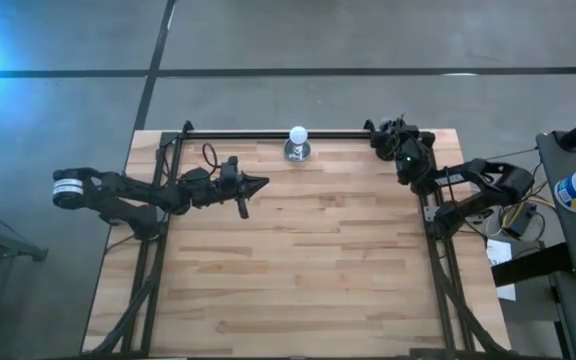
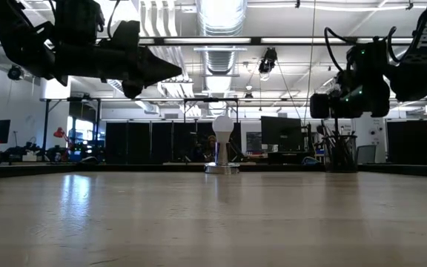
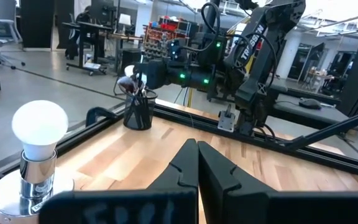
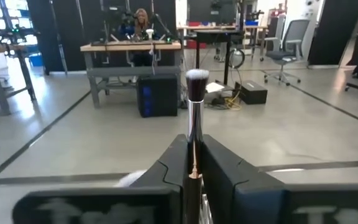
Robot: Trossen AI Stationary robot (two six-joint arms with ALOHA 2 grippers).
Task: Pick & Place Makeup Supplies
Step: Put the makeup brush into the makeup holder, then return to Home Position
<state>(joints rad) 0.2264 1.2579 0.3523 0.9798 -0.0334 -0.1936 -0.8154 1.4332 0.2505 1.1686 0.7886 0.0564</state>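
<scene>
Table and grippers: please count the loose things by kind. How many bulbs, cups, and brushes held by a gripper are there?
White bulb on a silver base: 1
Black cup: 1
Makeup brush held in the right gripper: 1
Total: 3
The sticks in the cup are too crowded to count.
</scene>
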